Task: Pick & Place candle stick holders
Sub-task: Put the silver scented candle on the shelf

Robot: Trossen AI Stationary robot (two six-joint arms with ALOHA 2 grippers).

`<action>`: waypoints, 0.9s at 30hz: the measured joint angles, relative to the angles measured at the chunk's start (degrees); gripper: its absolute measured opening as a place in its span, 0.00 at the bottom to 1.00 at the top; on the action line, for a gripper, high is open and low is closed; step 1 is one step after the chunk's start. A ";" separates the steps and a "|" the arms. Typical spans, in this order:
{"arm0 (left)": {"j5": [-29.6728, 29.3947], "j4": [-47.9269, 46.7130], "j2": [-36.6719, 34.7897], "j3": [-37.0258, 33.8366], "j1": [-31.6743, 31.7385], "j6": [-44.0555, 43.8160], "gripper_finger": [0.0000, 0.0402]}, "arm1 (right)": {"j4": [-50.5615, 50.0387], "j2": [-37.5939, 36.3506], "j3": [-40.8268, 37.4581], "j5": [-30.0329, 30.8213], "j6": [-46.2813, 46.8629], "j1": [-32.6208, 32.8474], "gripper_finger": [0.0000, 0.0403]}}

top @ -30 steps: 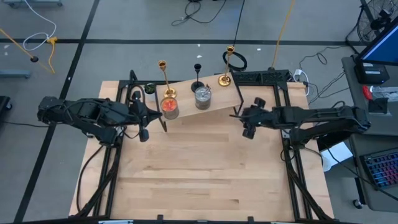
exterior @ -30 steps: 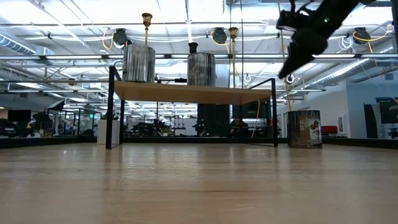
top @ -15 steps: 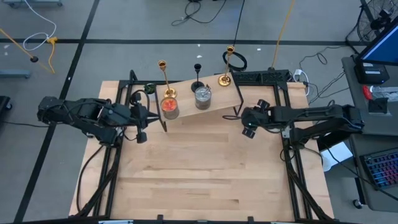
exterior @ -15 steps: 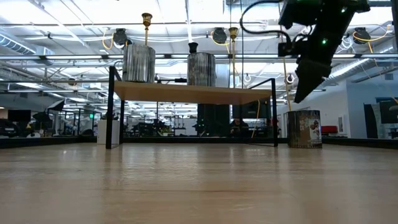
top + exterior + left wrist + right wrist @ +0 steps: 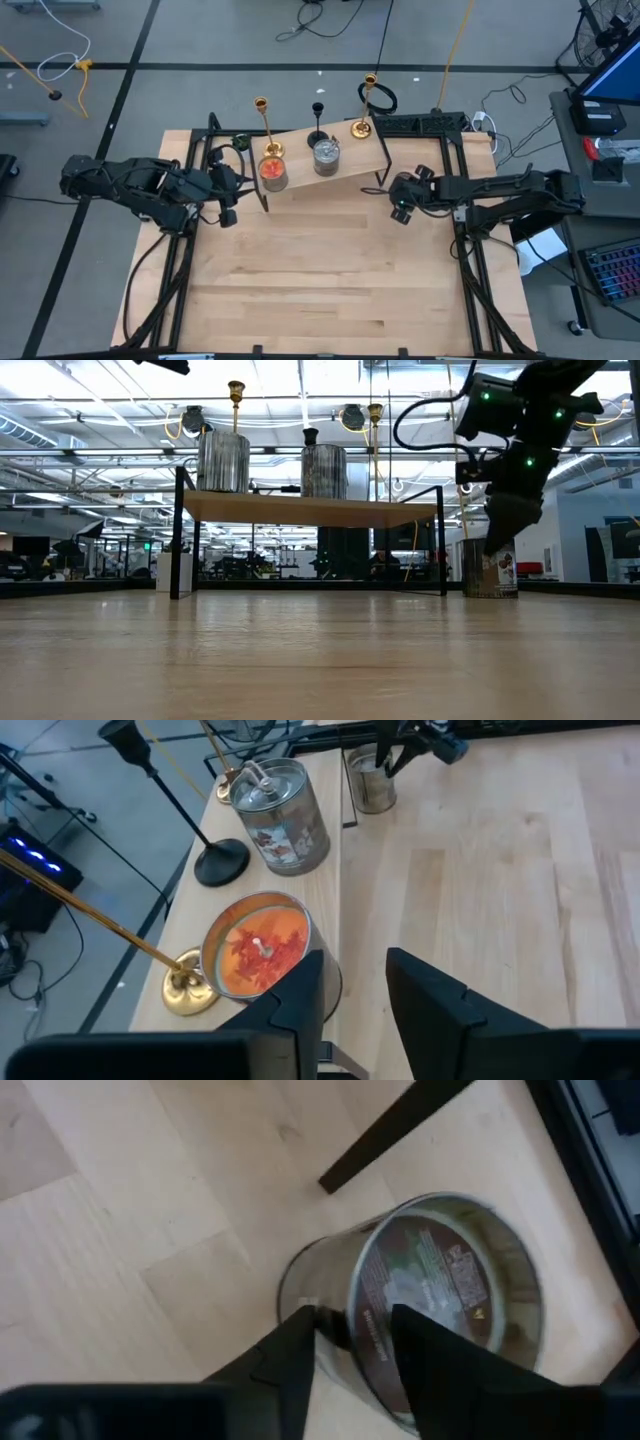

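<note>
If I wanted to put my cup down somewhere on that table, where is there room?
The wide front part of the table, between the two arms and the near edge, is bare wood. It is crowded on the small raised shelf at the back, which carries two gold candlesticks, a black candlestick and two tins. The right gripper hangs over another tin beside the shelf's leg.

We see two dark, nearly black jointed arms, the left arm [image 5: 130, 185] at the frame's left and the right arm [image 5: 500, 190] at its right, both built of chunky matte segments. In the low view's upper right, a black cable loops off the right arm, where small green lights glow. Each wrist view shows two blocky, dark, angular fingers [image 5: 300, 1005] along its bottom edge.
</note>
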 joint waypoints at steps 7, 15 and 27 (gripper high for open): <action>0.04 0.01 0.00 0.00 0.00 -0.48 0.29 | 0.15 -0.11 -0.57 0.12 -1.47 -1.08 0.04; 0.07 0.05 0.00 0.00 0.00 -1.87 0.29 | 1.82 -0.46 0.02 -3.80 -1.35 0.09 0.01; 0.09 0.09 0.00 0.00 -0.04 -1.95 0.29 | 8.83 -6.65 11.60 -8.62 2.49 7.05 0.01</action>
